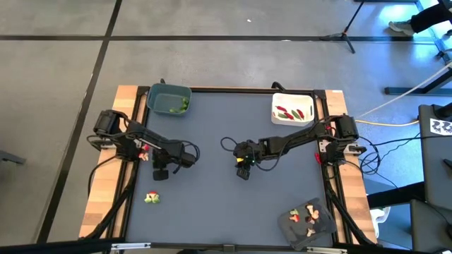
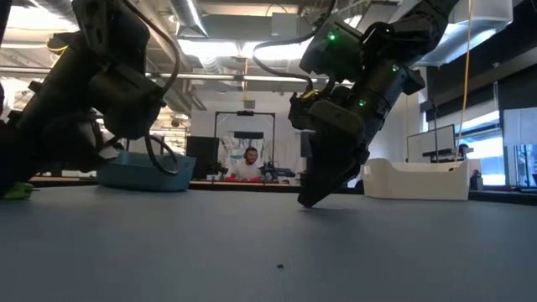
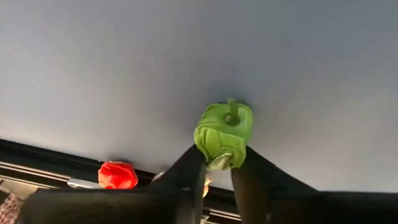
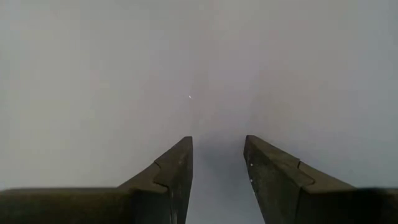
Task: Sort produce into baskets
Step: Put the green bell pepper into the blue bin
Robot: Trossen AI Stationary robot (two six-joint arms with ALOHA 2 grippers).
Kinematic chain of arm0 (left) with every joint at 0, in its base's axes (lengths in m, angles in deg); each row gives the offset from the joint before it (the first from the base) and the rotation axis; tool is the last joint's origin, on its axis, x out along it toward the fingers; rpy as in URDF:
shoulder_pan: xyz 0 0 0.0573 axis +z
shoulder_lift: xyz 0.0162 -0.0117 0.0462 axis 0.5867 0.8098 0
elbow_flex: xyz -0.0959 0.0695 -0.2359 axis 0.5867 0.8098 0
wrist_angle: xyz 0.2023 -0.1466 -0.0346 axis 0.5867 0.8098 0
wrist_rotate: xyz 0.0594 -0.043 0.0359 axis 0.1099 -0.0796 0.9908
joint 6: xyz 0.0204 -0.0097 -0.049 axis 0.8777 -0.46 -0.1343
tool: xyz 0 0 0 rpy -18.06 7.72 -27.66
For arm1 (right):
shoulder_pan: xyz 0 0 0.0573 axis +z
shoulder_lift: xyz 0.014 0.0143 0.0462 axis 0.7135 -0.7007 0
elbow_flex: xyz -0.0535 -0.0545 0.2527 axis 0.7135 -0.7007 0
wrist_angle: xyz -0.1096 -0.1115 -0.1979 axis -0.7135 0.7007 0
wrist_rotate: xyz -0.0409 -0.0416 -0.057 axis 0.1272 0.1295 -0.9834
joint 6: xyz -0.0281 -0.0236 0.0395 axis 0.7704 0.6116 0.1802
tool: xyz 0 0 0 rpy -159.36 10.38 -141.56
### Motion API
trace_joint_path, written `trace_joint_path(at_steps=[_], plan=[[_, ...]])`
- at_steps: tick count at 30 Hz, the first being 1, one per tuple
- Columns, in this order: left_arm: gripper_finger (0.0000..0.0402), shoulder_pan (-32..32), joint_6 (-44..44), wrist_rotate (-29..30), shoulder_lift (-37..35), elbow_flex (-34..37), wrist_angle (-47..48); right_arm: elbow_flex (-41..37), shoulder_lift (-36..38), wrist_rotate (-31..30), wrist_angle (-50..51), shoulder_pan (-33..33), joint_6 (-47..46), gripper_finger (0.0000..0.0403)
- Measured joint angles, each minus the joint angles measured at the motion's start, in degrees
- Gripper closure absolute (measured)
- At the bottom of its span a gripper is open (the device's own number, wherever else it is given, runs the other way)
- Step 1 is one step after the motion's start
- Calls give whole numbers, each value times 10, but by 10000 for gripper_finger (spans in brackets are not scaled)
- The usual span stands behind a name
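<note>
My left gripper (image 1: 161,173) is at the table's left-middle, shut on a small green toy pepper (image 3: 224,132). My right gripper (image 1: 243,172) is open and empty at the table's middle, its fingertips (image 2: 309,201) pointing down just above the tabletop. A yellow-green piece of produce (image 1: 152,198) lies on the table near the left gripper. A red piece (image 3: 117,175) lies by the table's left edge. The blue-grey tub (image 1: 169,99) at the far left holds green pieces. The white tub (image 1: 293,109) at the far right holds red and green pieces. The dark grey tray (image 1: 306,222) at the near right holds tan and red pieces. My left gripper pinches the green pepper's lower end (image 3: 221,159) between its two fingers, at their free ends. The pepper's stem end (image 3: 232,116) points away from the fingers toward the tabletop. Whether the pepper rests on the table or is lifted clear, I cannot tell.
The wooden side rail (image 1: 106,190) runs along the table's left edge, close to the left arm. Bare tabletop (image 1: 212,219) lies between the two grippers and the near edge. A person sits in the room beyond the table (image 2: 249,164).
</note>
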Motion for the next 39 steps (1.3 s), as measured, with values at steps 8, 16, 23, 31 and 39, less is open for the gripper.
trace_joint_path(at_steps=[8,16,23,31,39], plan=[[360,0,3,1,-21,-10,-1,0,0,0,-5,0,12,251],[341,14,-6,42,-127,-43,7,0,0,0,-7,0,12,251],[342,77,-6,97,-239,-63,5,0,0,0,-8,0,12,251],[341,184,29,164,-325,-66,-17,0,0,0,-9,0,12,251],[341,301,74,183,-338,-66,-112,0,0,0,-9,0,11,251]])
